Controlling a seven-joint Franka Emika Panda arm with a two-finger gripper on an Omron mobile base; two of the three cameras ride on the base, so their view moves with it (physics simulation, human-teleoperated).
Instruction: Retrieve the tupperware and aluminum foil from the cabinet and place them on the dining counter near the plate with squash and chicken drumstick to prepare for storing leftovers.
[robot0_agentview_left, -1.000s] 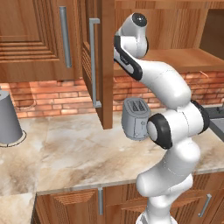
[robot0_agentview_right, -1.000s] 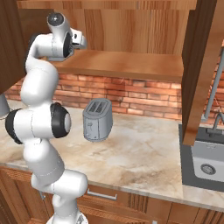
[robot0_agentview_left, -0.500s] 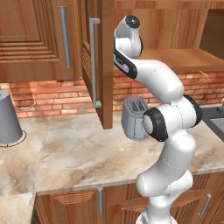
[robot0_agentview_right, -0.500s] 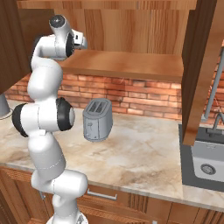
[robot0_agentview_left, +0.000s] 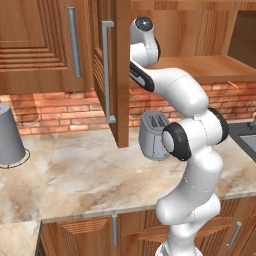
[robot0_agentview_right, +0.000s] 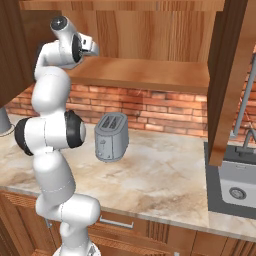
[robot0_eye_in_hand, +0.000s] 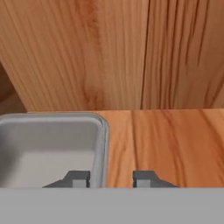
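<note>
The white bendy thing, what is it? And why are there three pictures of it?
It is a robot arm in a pretend, computer-drawn kitchen. Two pictures come from cameras riding behind it, one to its left and one to its right. The third comes from a camera on its hand, looking along its claw. The arm reaches up into an open wooden cabinet. There a grey tub sits on the shelf. The claw's two fingers stand either side of its wall; I cannot tell if they pinch it yet. Below, a toaster stands on the stone counter.
</note>
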